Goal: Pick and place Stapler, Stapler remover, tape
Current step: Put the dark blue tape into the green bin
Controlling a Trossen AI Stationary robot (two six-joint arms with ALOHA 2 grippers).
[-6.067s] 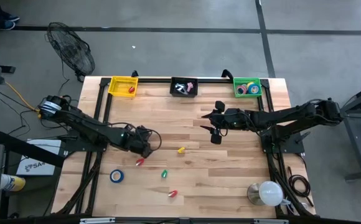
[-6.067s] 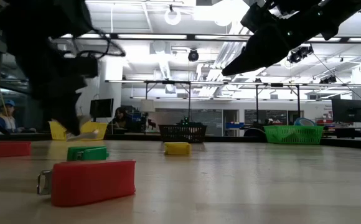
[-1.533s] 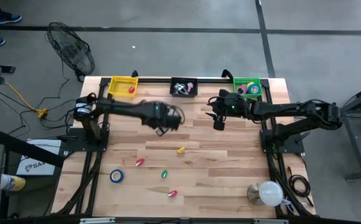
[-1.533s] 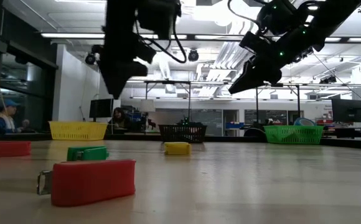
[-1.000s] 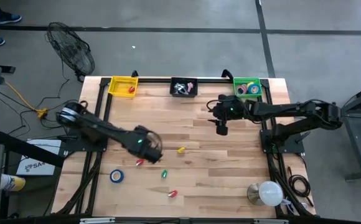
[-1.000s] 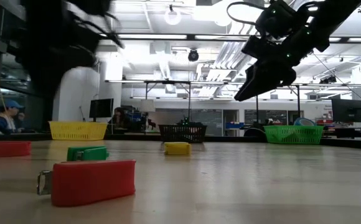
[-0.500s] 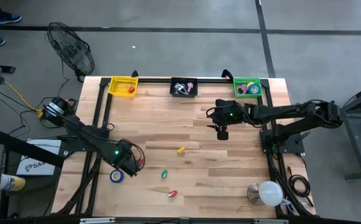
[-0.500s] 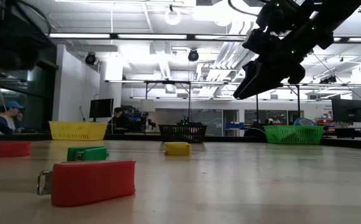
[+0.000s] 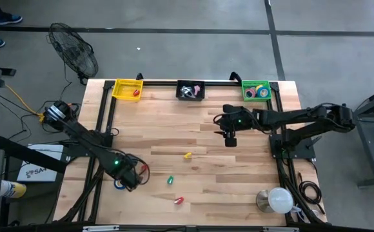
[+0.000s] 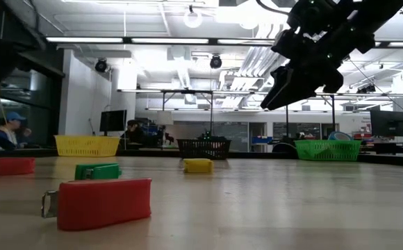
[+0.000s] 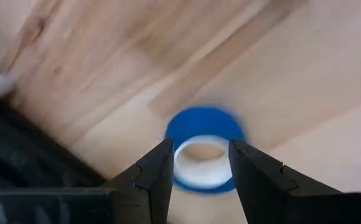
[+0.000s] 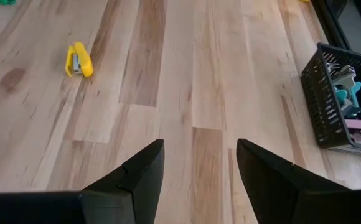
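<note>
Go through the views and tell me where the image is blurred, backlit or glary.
Left wrist view: the blue tape roll between the open left claw is soft-edged and blurred. Low view: bright ceiling lights backlight the right claw into a dark silhouette. Right wrist view: sharp, the yellow stapler crisp. High view: even light, no glare.

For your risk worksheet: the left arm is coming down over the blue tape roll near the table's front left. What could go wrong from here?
1. The left gripper is open over the blue tape roll, its fingers narrower than the ring; they may land on the rim and push it away.
2. A red stapler lies close by the left arm and could get knocked.
3. The roll sits near the black frame rail, so a shove might send it against that.
</note>
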